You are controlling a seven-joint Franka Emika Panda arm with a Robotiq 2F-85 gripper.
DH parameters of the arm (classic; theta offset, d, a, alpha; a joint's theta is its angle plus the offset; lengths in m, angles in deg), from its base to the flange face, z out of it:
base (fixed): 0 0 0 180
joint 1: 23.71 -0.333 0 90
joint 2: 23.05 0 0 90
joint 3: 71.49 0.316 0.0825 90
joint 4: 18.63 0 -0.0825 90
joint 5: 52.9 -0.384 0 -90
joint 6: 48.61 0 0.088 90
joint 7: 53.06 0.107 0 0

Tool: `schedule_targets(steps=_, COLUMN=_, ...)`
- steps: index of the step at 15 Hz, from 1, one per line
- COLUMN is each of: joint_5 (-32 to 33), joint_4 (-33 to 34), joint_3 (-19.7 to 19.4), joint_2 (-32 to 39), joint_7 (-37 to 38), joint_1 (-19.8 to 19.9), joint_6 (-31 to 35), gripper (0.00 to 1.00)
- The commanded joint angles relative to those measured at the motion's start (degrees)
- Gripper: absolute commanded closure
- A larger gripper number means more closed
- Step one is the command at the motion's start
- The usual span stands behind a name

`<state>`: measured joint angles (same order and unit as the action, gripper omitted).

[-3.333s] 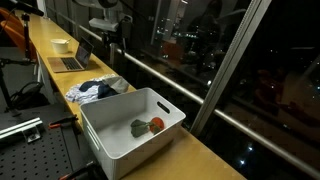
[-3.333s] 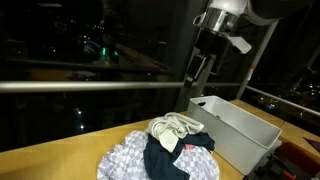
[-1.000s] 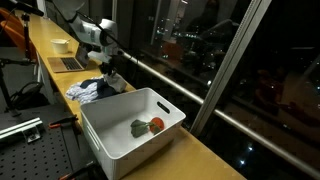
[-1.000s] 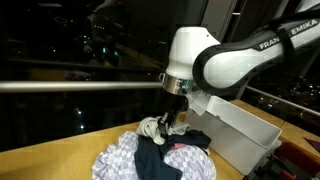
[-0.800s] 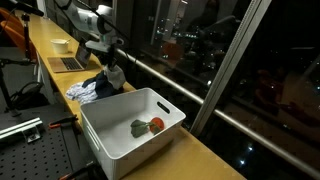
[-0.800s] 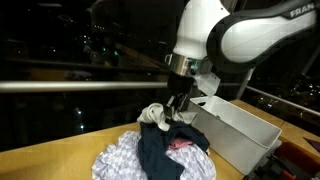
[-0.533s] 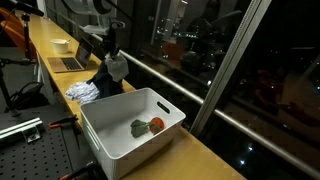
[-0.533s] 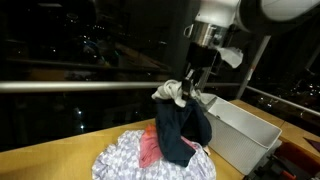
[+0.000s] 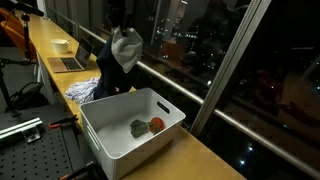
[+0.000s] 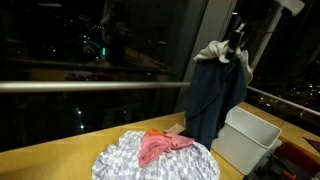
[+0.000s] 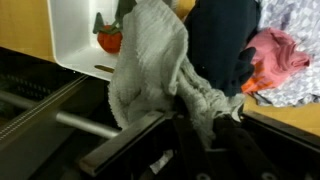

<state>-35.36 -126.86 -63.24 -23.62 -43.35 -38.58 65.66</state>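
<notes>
- Claw point(image 11: 200, 122): pinches grey knit cloth point(image 11: 150, 65) together with dark garment point(image 11: 222, 40); jaws nearly pressed together on the bunched fabric.
- Location: hangs both pieces high over the table point(image 10: 40, 160), near its window-side edge, between the white bin point(image 9: 135, 150) and the pink cloth point(image 10: 165, 145). Dangles the dark garment full length; cannot tell whether its hem touches the pink cloth.
- Remaining on the table: pink cloth on top of patterned cloth point(image 10: 120, 160), just beside the bin's end wall.
- Handling, judged: light, limp, no stiffness at all. Drapes and swings, snags rather than breaks. Not slippery, yet two layers in one pinch may slide apart.
- Hold, judged: best on a gathered fold near the top, set deep between the pads, not on one loose corner.
- Arm pose: raised high, wrist turned down over the table; mostly dark and hard to make out in both exterior views.
</notes>
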Motion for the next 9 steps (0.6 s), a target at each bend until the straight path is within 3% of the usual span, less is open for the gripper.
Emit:
schedule_targets(steps=1, joint_5=-1.4, joint_4=-0.4, joint_3=-1.5, joint_2=-7.9, joint_7=-5.9, joint_1=4.8, joint_6=-4.1, gripper=0.96)
schedule_targets(steps=9, joint_5=-3.6, joint_4=7.5, joint_3=-8.8, joint_2=-17.4, joint_7=-20.7, joint_1=12.8, joint_6=-11.6, gripper=0.96)
